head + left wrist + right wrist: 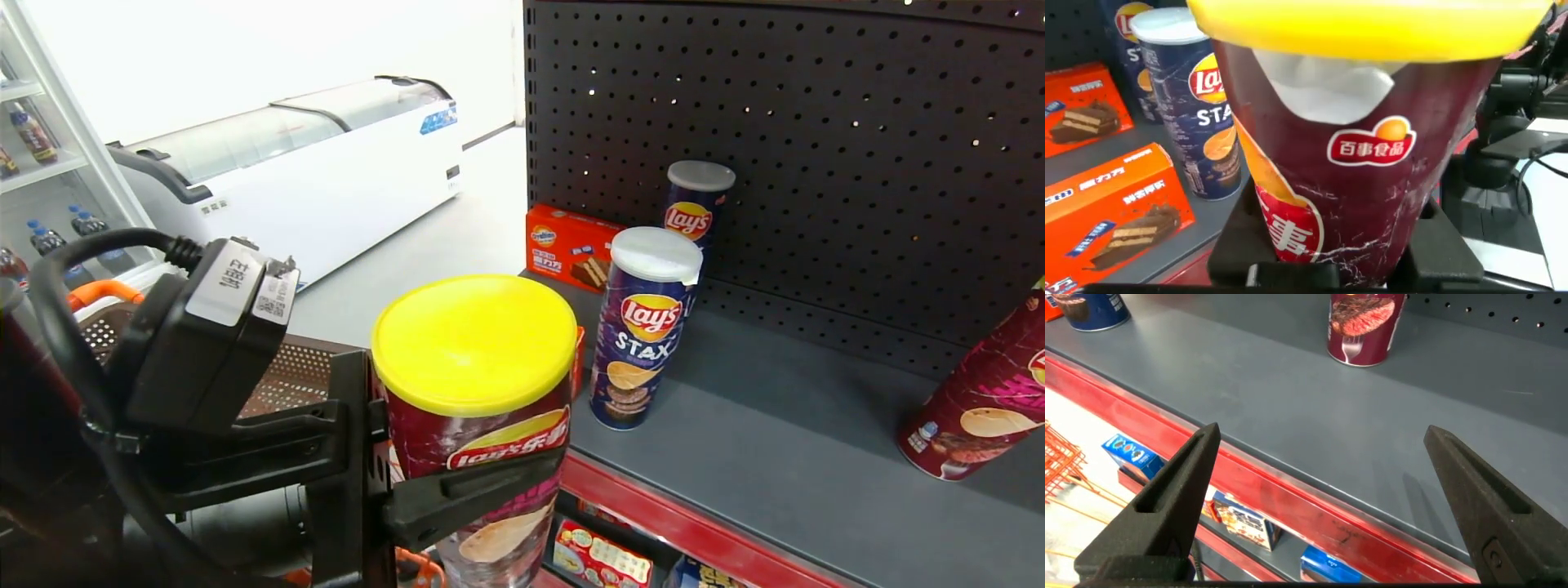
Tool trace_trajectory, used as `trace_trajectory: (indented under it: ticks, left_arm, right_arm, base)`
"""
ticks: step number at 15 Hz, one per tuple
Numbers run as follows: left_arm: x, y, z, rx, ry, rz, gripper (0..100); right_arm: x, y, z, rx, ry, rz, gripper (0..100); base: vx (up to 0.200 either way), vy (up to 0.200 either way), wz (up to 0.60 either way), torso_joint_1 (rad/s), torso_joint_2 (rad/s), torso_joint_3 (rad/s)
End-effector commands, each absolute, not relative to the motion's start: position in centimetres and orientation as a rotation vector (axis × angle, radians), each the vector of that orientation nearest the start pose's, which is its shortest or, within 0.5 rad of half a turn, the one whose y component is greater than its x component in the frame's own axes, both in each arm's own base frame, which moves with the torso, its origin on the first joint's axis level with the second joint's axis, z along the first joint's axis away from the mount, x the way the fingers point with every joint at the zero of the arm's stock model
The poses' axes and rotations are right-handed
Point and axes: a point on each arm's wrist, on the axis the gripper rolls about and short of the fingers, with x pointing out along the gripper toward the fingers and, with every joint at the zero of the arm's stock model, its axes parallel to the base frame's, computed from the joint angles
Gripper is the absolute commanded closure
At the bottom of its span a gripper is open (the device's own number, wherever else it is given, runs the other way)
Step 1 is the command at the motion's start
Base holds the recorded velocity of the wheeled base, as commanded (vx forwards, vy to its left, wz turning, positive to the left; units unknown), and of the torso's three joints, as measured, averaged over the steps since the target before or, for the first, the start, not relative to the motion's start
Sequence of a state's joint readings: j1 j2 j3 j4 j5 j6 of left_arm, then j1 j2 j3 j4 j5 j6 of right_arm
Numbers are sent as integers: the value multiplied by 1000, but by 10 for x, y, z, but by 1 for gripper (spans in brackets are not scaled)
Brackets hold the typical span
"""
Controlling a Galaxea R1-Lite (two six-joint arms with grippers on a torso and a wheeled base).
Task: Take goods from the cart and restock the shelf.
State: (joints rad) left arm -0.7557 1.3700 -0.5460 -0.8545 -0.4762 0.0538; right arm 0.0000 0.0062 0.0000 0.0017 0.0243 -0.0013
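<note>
While the left hand [424, 490] clamps a yellow-lidded maroon chip canister [478, 351] at the shelf [775, 441] edge, a blue chip can [645, 327] stands just beyond it. The right hand [1320, 441] hangs released above the shelf.

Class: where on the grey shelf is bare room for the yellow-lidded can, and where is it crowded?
Free: the shelf stretch between the front blue chip can and the maroon can. Crowded: the left end, around the rear blue can and orange box.
</note>
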Motion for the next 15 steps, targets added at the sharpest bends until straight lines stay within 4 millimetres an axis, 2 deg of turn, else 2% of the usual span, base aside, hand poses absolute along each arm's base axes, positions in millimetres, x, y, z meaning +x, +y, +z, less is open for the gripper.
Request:
trace_trajectory:
  ticks: [1,3,15]
  left_arm:
    - [150,-157,217,44,-51,-1236,100]
    - [152,-157,215,44,-38,-1287,100]
    - [152,-157,210,36,-11,-1290,100]
  right_arm:
    - [-22,1,75,-1,9,25,0]
    - [-22,1,75,-1,9,26,0]
    - [-22,1,75,-1,9,26,0]
  base:
    - [0,0,0,0,0,0]
    - [0,0,0,0,0,0]
    - [0,0,-600,5,3,1]
